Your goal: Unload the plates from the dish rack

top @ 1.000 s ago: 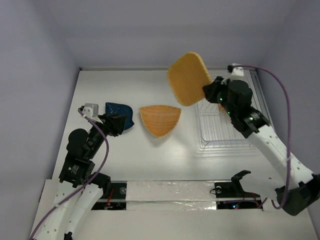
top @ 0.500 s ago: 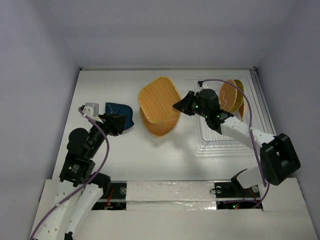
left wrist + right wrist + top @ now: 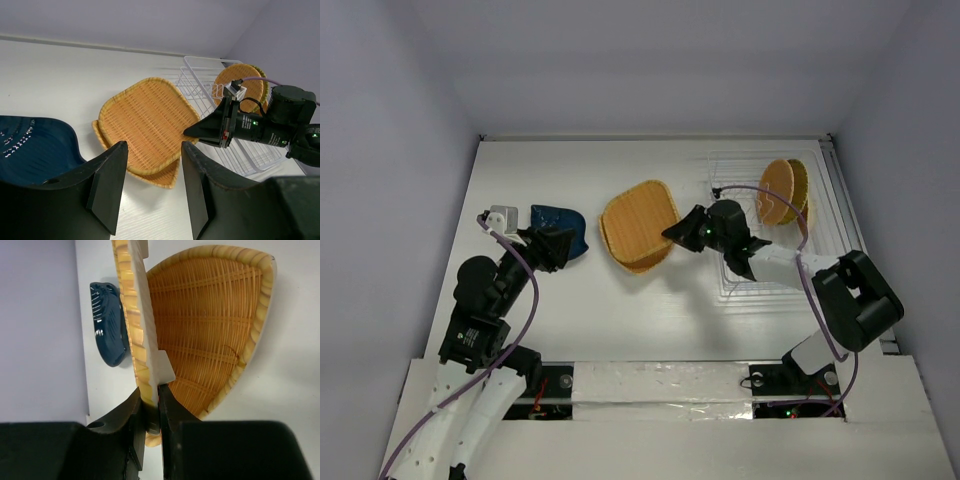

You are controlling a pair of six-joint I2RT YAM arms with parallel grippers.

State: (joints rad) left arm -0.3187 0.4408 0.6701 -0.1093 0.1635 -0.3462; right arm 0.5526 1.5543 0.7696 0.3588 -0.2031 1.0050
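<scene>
One round woven plate (image 3: pixel 778 190) stands upright in the dish rack (image 3: pixel 735 180); a rim behind it is hard to make out. Right fingers (image 3: pixel 137 425) clenched on the rounded-square plate (image 3: pixel 638 222) rim, held over the leaf-shaped plate (image 3: pixel 210 325), which is mostly hidden from above. Left fingers (image 3: pixel 107 185) spread, gripping nothing, beside the dark blue plate (image 3: pixel 560 228), cut off in the wrist view.

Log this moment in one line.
right gripper: shut on rounded-square orange woven plate, over leaf-shaped orange plate | left gripper: open, by dark blue plate | white wire dish rack: round orange plate inside
</scene>
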